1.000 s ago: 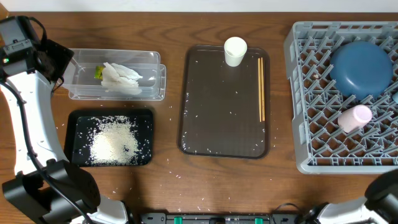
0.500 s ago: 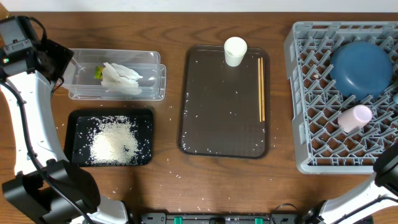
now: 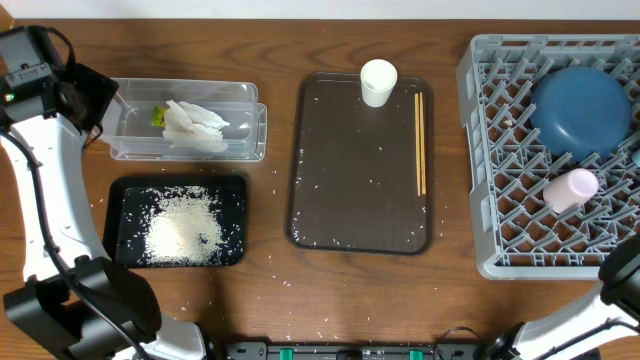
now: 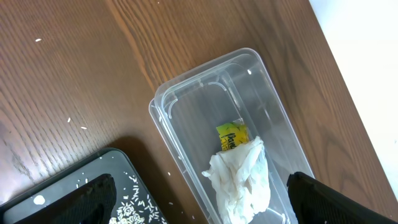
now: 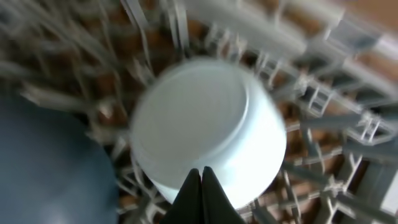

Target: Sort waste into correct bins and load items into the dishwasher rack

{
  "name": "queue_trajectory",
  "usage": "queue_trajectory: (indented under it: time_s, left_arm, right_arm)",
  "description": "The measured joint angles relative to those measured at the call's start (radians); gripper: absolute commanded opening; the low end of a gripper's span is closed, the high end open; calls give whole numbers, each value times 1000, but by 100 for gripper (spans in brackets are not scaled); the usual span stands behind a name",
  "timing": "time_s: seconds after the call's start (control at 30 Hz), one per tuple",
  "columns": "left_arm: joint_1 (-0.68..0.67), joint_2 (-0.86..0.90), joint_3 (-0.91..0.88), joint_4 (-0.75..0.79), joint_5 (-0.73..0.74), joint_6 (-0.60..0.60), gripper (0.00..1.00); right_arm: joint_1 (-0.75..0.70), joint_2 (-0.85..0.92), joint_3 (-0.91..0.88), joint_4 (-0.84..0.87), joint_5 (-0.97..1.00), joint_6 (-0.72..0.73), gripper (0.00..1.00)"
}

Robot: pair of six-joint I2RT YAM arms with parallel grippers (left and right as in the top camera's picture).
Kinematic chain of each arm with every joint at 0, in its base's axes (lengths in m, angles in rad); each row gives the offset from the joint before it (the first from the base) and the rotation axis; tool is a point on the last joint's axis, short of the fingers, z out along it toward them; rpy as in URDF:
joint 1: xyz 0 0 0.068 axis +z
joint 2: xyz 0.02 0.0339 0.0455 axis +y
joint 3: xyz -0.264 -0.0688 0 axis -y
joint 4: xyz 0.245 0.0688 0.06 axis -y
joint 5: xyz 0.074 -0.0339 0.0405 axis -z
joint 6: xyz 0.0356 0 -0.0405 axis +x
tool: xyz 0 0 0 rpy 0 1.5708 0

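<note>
My left gripper (image 3: 90, 100) hangs open over the left end of the clear tub (image 3: 130, 140), with nothing between its fingers (image 4: 81, 199). In the tub lie the crumpled white tissue (image 4: 242, 177) and the green-yellow wrapper (image 4: 231, 135). Rice (image 3: 185, 228) is heaped in the black tray (image 3: 235, 190). My right gripper (image 5: 201, 171) is shut and empty, just above an upturned pale bowl (image 5: 208, 124) in the grey rack (image 3: 500, 200). The dark-blue dish (image 3: 580, 110) and pink cup (image 3: 570, 188) also sit in the rack. The white cup (image 3: 378, 82) and chopsticks (image 3: 420, 140) rest on the brown tray (image 3: 350, 200).
Loose rice grains are scattered over the brown tray and the wooden table (image 3: 270, 290) around the black tray. The right arm (image 3: 620, 290) enters at the bottom right corner beside the rack. The right wrist view is blurred.
The right arm's segment at the bottom right corner has shifted slightly. The left arm and all the table's things stay where they were.
</note>
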Motion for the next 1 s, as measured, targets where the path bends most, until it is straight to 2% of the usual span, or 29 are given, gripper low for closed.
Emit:
queue_trajectory:
  time_s: [0.1, 0.27, 0.4, 0.63, 1.0]
  left_arm:
    - [0, 0, 0, 0, 0, 0, 91]
    - [0, 0, 0, 0, 0, 0, 91]
    - [0, 0, 0, 0, 0, 0, 91]
    - [0, 0, 0, 0, 0, 0, 91]
    - [0, 0, 0, 0, 0, 0, 91]
  right_arm:
    - [0, -47, 0, 98, -14, -1, 10]
    - [0, -85, 2, 181, -37, -5, 1]
    - [0, -55, 2, 192, -43, -6, 1]
    - [0, 51, 0, 146, -50, -7, 1]
    - [-3, 38, 13, -3, -47, -7, 1]
